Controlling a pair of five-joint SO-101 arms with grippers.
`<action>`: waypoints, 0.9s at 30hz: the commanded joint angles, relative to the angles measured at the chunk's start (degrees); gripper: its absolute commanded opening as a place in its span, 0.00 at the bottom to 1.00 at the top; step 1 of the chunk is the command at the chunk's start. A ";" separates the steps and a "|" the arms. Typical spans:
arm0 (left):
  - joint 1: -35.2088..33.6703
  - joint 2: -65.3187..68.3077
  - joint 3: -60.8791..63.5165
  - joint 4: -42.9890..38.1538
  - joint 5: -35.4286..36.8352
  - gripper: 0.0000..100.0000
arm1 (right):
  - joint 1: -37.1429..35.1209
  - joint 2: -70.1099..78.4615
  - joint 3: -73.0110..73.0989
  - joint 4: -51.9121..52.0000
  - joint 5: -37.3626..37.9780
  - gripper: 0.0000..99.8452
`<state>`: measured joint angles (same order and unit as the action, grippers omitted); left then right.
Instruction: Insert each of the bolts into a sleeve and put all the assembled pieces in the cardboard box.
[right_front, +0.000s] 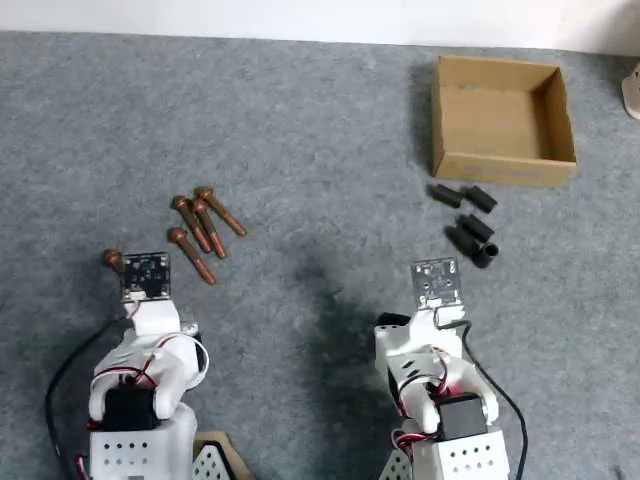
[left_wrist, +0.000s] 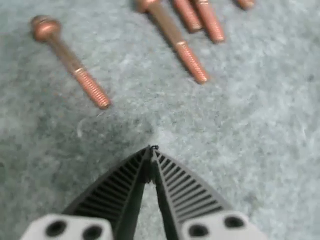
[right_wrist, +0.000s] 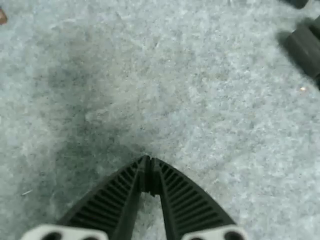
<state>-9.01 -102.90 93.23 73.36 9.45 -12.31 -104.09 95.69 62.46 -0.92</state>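
Note:
Several copper bolts (right_front: 200, 225) lie in a loose cluster on the grey carpet at the left. One more bolt (right_front: 112, 260) rests apart beside the left arm (right_front: 145, 380). Several black sleeves (right_front: 466, 220) sit just in front of the open cardboard box (right_front: 500, 165) at the back right. My left gripper (left_wrist: 151, 149) is shut with nothing in it, just short of the lone bolt (left_wrist: 70, 61) and the nearest cluster bolt (left_wrist: 175, 40). My right gripper (right_wrist: 148, 160) is shut and holds nothing over bare carpet, with a sleeve (right_wrist: 306, 46) off to one side.
The right arm (right_front: 440, 390) stands at the front, a little short of the sleeves. Open carpet (right_front: 320, 200) stretches between the bolts and the sleeves. The box stands empty near the table's far right edge.

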 joint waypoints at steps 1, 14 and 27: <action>-2.15 0.40 -3.56 -0.18 2.37 0.01 | -0.48 -0.04 8.31 -0.92 -0.26 0.00; -7.52 0.84 -11.56 -1.85 3.25 0.01 | -0.40 -0.04 8.31 -0.92 -0.26 0.00; -8.66 40.57 -41.98 4.66 9.41 0.01 | -0.40 -0.04 8.31 -1.01 -0.09 0.00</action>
<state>-17.45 -76.00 57.98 75.30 16.22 -12.31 -104.09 95.69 62.46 -0.92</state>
